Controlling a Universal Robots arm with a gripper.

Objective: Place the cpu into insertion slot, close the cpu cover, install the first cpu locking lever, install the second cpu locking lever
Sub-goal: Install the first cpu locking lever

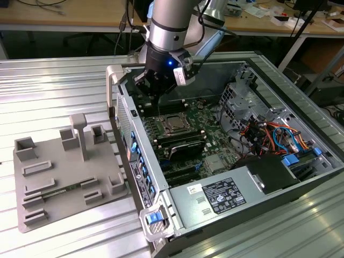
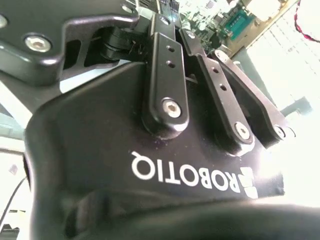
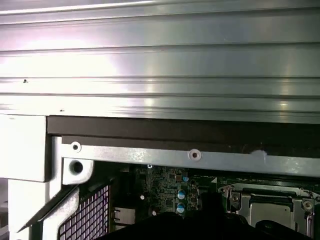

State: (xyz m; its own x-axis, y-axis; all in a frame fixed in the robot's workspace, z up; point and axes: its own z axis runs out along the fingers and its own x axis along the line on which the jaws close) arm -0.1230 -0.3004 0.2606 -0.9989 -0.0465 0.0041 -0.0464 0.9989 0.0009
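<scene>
Gripper (image 1: 153, 90) hangs over the far end of the open computer case (image 1: 258, 183) in the exterior view, above the green circuit board (image 1: 196, 131) and just beyond the socket. The cpu (image 1: 173, 124) sits in the insertion slot (image 1: 164, 114), its dull silver top facing up, with the cpu cover (image 1: 173, 117) apparently lying down around it as a thin metal frame; whether the levers are latched is too small to tell. The gripper's fingers stand together, with nothing between them.

White stickers with print lie on the power supply (image 1: 226, 196), but their text is too small to make out. White lettering shows on the gripper body (image 2: 150, 200) in the second wrist view, along with its black linkage bars (image 2: 165, 75) and bolts.

The first wrist view looks across the ribbed metal table (image 3: 160, 60) to the case's rim (image 3: 190, 155), with a corner of the socket's metal frame (image 3: 265, 202) below it. The exterior view alone takes in the grey parts fixture (image 1: 64, 177) on the table, towards that view's left.
</scene>
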